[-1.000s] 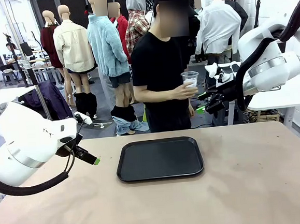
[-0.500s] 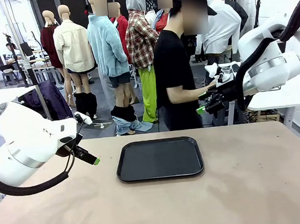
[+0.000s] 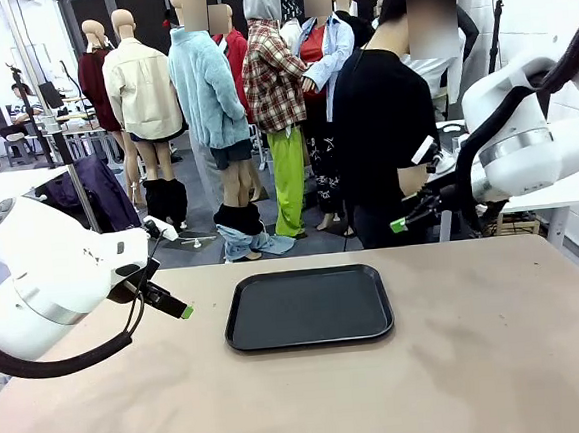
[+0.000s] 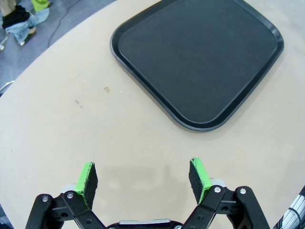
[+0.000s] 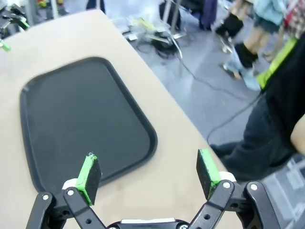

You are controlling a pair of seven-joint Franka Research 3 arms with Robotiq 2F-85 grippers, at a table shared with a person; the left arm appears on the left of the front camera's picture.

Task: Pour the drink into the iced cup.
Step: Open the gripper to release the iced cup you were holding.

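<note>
Both end effectors, left end effector (image 4: pixel 143 177) and right end effector (image 5: pixel 147 175), spread wide and holding nothing near the bare black tray (image 3: pixel 308 306) mid-table; no jar or cup on the table to judge for handling.

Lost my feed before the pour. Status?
Left gripper open, empty, over table. Right gripper open, empty, near the far edge. Black tray bare. Person turned away.

We hold our left pincer (image 4: pixel 145 177) low over the table (image 4: pixel 57 143) on the left, jaws spread wide and holding nothing. Our right pincer (image 5: pixel 148 176) hangs higher at the table's far right edge, its green pads (image 5: pixel 88 174) likewise wide apart and holding nothing.
</note>
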